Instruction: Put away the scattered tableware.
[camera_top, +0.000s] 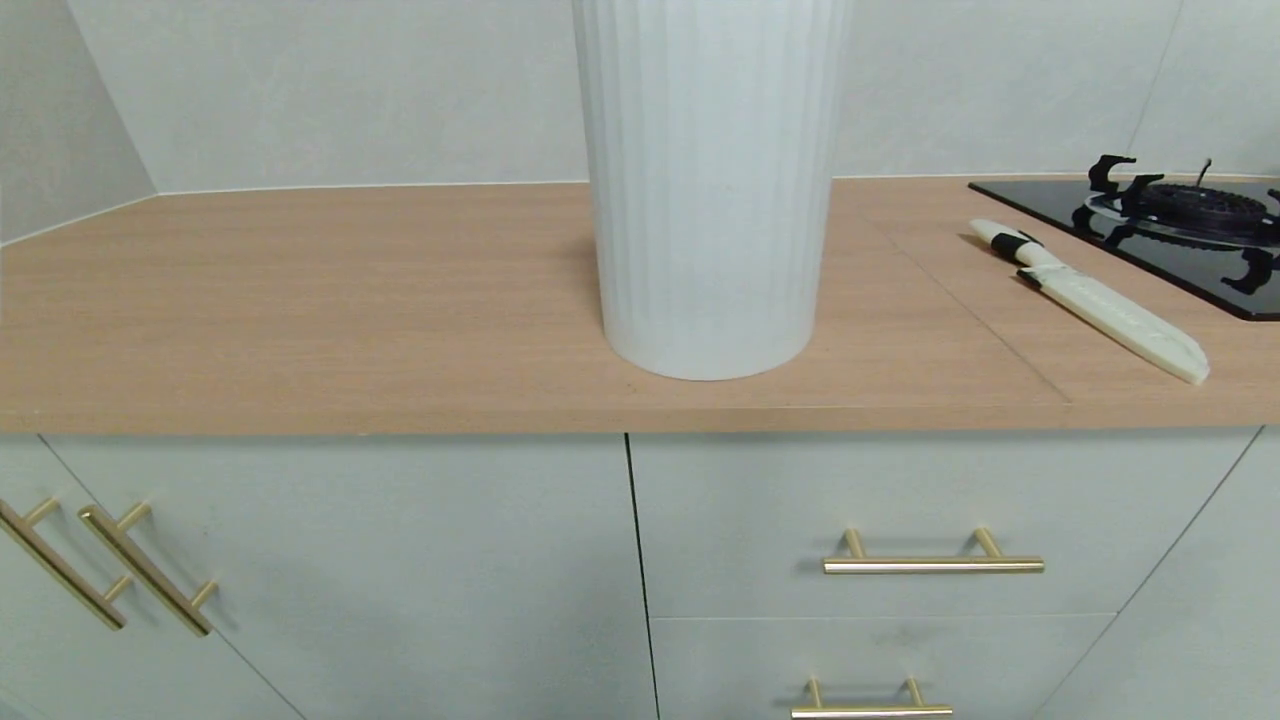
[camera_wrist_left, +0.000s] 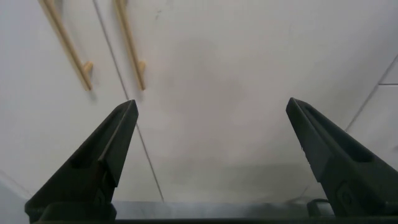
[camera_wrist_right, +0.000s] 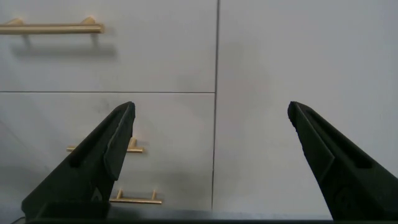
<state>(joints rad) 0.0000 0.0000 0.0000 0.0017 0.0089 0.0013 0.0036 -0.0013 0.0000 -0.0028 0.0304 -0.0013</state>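
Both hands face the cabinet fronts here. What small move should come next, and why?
Probably lift the right hand up toward the knife. The knife lies loose on the counter beside the stove, on the robot's right; that hand and the left hand are open and empty, low before the cabinets.

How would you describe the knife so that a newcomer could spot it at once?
Start at the light wooden countertop and go to its right end, where the black glass gas hob sits. Just beside the hob lies the cream-white knife with black handle bands, flat and slanted, unlike the tall white ribbed container standing mid-counter.
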